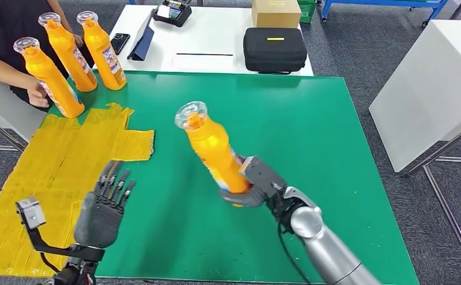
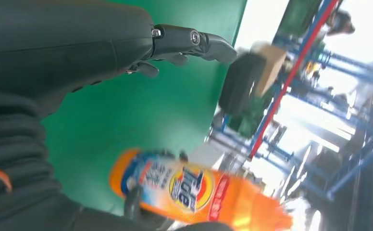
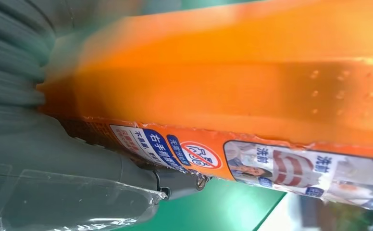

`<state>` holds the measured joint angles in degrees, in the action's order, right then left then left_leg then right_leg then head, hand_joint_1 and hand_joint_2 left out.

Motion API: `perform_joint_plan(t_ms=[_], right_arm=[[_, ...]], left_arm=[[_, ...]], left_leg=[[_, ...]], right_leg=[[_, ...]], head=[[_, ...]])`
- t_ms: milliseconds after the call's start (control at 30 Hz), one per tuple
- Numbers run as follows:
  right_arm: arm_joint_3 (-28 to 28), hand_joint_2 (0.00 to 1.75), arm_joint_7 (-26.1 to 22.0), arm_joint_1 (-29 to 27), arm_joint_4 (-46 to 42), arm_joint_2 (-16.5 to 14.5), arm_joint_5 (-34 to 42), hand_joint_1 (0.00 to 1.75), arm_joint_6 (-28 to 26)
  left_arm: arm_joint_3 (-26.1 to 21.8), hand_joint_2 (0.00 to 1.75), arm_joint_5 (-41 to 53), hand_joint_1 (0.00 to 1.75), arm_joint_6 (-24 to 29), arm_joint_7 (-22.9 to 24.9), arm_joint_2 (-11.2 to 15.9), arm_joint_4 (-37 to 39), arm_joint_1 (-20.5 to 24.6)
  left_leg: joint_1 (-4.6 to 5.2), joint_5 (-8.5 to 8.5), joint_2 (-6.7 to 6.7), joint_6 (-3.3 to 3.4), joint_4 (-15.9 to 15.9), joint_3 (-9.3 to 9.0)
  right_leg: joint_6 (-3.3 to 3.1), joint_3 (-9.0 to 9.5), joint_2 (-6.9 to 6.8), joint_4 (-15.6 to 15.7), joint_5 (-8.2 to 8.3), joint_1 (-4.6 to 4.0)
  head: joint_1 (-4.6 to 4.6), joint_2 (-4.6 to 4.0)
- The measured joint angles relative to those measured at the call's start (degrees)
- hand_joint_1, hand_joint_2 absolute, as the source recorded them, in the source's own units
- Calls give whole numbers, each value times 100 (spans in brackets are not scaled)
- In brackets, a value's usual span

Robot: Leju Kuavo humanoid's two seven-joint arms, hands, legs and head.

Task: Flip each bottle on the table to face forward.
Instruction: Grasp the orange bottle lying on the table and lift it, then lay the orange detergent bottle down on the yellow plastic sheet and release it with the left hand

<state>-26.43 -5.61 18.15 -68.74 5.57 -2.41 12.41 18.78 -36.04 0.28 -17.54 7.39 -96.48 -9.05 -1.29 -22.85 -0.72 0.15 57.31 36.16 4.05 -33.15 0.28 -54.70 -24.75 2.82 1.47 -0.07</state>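
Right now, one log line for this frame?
right hand: holds orange bottle tilted above green mat | left hand: open, empty | three bottles at far-left corner, person's hand on one

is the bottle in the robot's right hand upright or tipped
Tipped. The right hand grips the orange bottle near its base, lifted off the green mat, with its clear cap leaning toward the robot's left.

Head view bright, even, sharp. Wrist views motion-blurred; bg blown out w/ glare behind bottle (image 2: 194,190).

Bottle (image 3: 232,96) label readable, cut off by edge
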Motion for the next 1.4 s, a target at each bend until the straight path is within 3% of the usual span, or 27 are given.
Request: perform_joint_plan(t_ms=[433, 833, 1133, 1400], right_arm=[[-347, 175, 446, -49, -279, -712, -29, 175, -527], [-987, 175, 882, 229, -254, -1137, -681, 175, -507], [-1815, 175, 1116, 396, -70, -1380, -2628, 175, -1075], [-2168, 175, 1111, 590, 117, -1455, -2901, 175, -1112]], left_arm=[[824, 175, 1402, 0, 675, 115, -366, -135, 542], [878, 175, 1708, 0, 1084, 144, -540, -214, 816], [754, 175, 1334, 0, 1330, 338, -625, -497, 777], [602, 175, 1165, 0, 1327, 376, -646, -531, 609]], left_leg=[[1, 4, 4, 0, 0, 12], [0, 4, 3, 0, 0, 14], [0, 4, 3, -1, -1, 15], [0, 3, 1, -1, 0, 16]], right_leg=[[2, -13, 0, 0, 3, 0], [1, -15, 0, 0, 2, 0], [1, -18, -1, 0, 2, 0], [1, -22, -1, 0, 1, 1]], head=[[1, 0], [0, 0], [1, 0], [0, 0]])
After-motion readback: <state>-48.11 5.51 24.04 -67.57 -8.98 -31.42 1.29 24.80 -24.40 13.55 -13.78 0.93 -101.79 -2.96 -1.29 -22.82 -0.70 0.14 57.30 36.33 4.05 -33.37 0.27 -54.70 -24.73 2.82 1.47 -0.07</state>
